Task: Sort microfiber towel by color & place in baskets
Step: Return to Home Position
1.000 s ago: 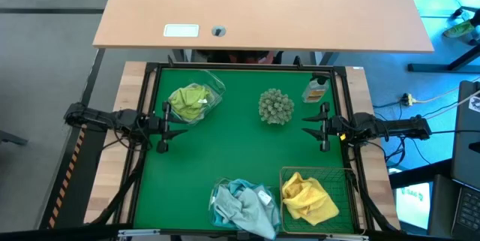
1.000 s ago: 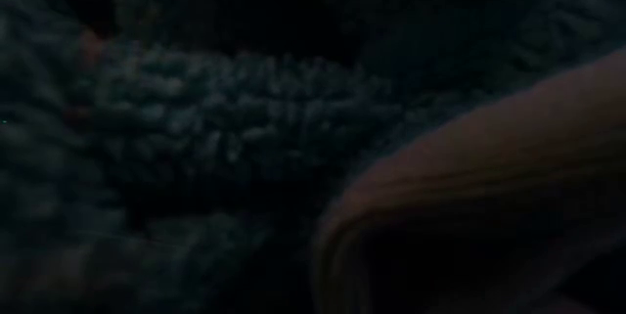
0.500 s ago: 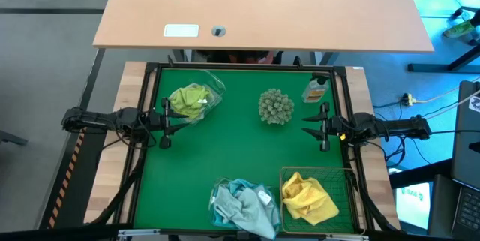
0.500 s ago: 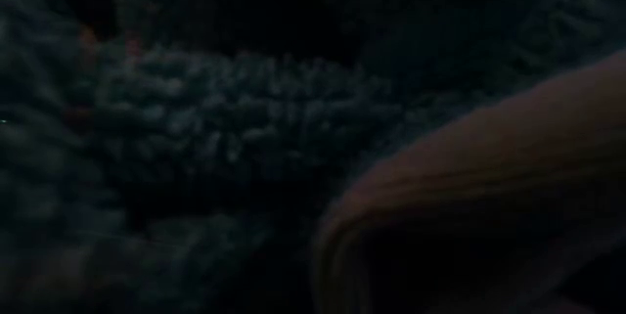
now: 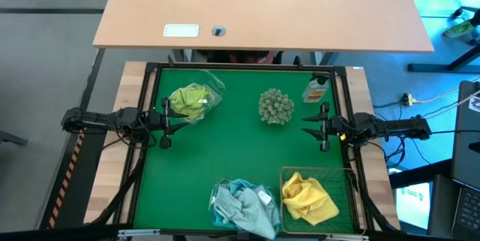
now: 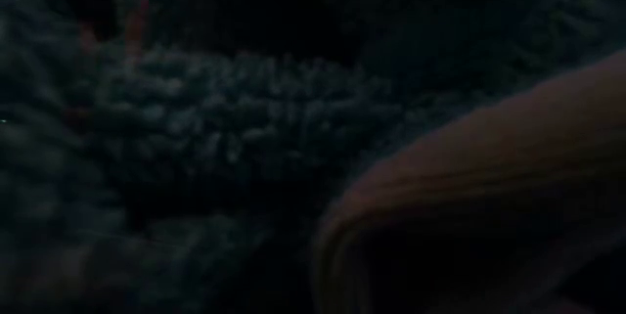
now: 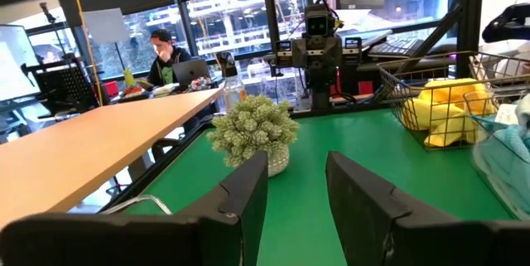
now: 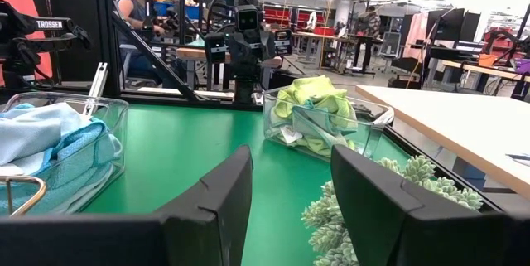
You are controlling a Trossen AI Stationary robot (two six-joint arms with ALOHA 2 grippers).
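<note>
Fingers of left arm (image 7: 247, 190) parted, empty, right fingers (image 8: 222, 193) likewise

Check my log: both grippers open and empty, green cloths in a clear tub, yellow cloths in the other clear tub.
One error: the high view shows the yellow cloths in the wire mesh basket, not a clear tub. The rest holds: left gripper and right gripper open and empty, green cloths in a clear tub.

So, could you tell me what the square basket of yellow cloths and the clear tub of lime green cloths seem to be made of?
The square basket looks like thin brass-toned metal wire: an open grid. The clear tub is probably glossy plastic: the lime green cloths show through its walls.
</note>
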